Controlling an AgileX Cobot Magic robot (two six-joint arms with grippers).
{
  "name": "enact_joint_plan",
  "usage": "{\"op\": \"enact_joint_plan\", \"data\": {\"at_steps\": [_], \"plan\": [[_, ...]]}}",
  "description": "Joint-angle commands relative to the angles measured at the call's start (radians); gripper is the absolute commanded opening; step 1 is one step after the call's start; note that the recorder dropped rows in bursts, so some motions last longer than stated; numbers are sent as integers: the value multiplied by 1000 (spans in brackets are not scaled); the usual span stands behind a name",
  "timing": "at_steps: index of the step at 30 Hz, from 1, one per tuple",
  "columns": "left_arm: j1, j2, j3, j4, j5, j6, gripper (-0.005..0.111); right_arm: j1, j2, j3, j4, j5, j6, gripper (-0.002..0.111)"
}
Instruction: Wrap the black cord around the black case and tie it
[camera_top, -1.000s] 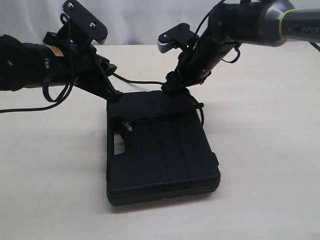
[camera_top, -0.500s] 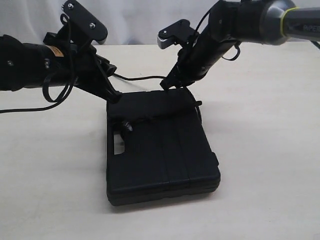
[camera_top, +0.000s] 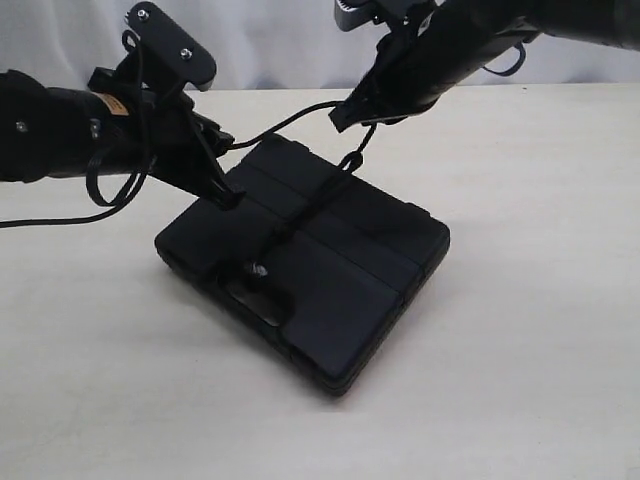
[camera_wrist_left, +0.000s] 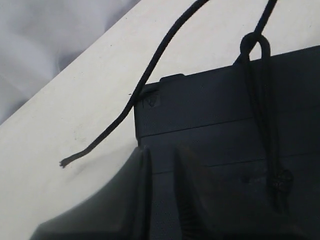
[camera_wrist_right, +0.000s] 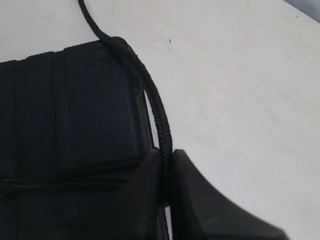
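while taut, black cord (camera_wrist_right: 162, 129) across case (camera_top: 345, 290)

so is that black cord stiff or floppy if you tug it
Probably floppy: the black cord curves loosely to its free end. Likely not slippery: its braided surface sits pinched in the right gripper. Probably light: it's thin.

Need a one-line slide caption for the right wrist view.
Right pincer shut on the black cord, which passes the black case at its corner.

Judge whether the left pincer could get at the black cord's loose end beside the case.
Probably yes: the cord's loose end sits over bare table close by the left pincer, nothing covering it.
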Motion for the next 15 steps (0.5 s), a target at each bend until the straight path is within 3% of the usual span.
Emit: {"op": "enact_joint_plan", "data": {"at_steps": [1, 7, 12, 15], "plan": [[-56, 44, 2, 14, -37, 21, 17, -7, -22, 3, -6, -42, 37, 4], [-131, 129, 2, 79, -294, 18, 17, -22, 8, 3, -26, -46, 135, 4], [-148, 160, 2, 79, -308, 18, 17, -79, 43, 3, -181, -48, 391, 4], [-148, 177, 2, 79, -336, 18, 17, -138, 78, 5, -182, 3, 407, 4]]}}
